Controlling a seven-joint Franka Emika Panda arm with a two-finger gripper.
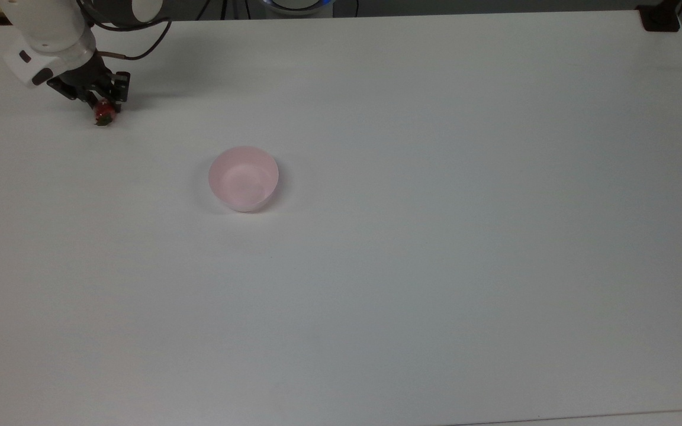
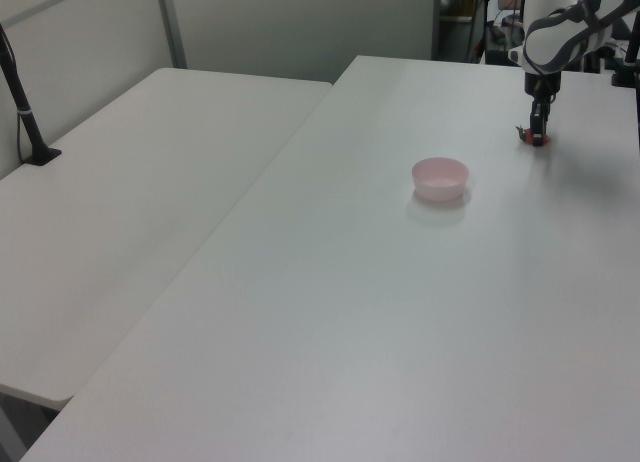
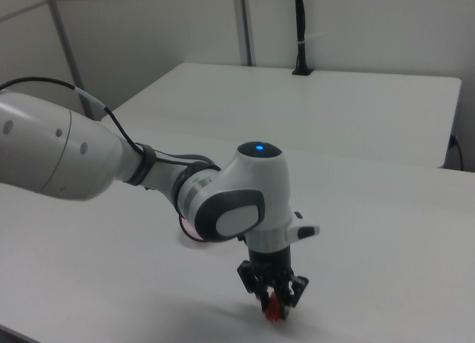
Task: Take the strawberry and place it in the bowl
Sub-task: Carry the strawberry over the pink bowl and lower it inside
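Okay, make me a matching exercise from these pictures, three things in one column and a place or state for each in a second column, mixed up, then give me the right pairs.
Things:
1. strawberry
2. bowl
3. gripper
4. black post

Place or state:
A. pale pink, nothing in it
B. standing on the neighbouring table in the left view
C. red, between the fingers, at the table top
D. lowered at the top view's upper left, closed around the fruit

Pairs: 1-C, 2-A, 3-D, 4-B

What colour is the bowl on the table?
Pale pink, plain with no pattern; the bowl shows best in the top view.
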